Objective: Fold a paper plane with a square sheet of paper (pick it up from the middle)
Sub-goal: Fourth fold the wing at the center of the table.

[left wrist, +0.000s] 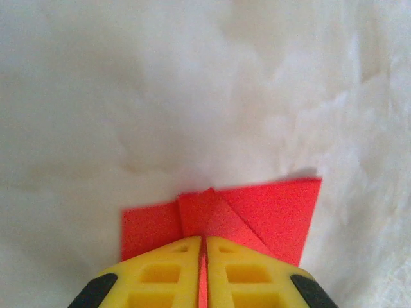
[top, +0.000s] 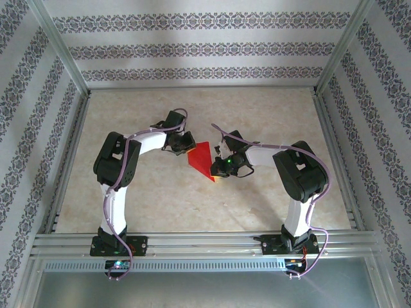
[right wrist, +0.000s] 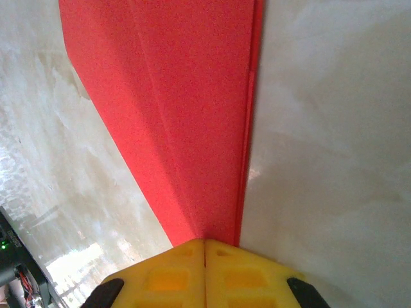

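1. While both arms lean in over its middle, the pale marbled table (top: 192, 205) lies bare on every side of them, with wide room toward the far wall and out to both side rails.
2. Patterned walls (top: 199, 48) and a metal frame (top: 61, 61) close the table on three sides. A slotted rail (top: 205, 242) runs along the near edge, where the bases are bolted.
3. Left arm (top: 119, 167): its lower link rises from the base, the elbow is bent high, and the white forearm reaches right and away toward the centre.
4. Right arm (top: 298, 173): it mirrors the other, with the elbow raised on the outer side and the forearm reaching left toward the centre.
5. Paper plane (top: 201, 159): the red, creased, pointed shape sits at mid-table between the two wrists. Its wide end is toward the left arm, and it narrows toward the near right. The left wrist view shows folded flaps meeting at a centre crease (left wrist: 270, 212). The right wrist view shows a long straight folded edge running away from the fingers (right wrist: 173, 96). I cannot tell whether it touches the table.
6. Left gripper (top: 185, 144): its yellow fingers are slightly apart with a red sliver of the plane showing between them (left wrist: 203, 240).
7. Right gripper (top: 221, 168): its fingers are closed tight, pinching the plane's narrow end (right wrist: 204, 242).
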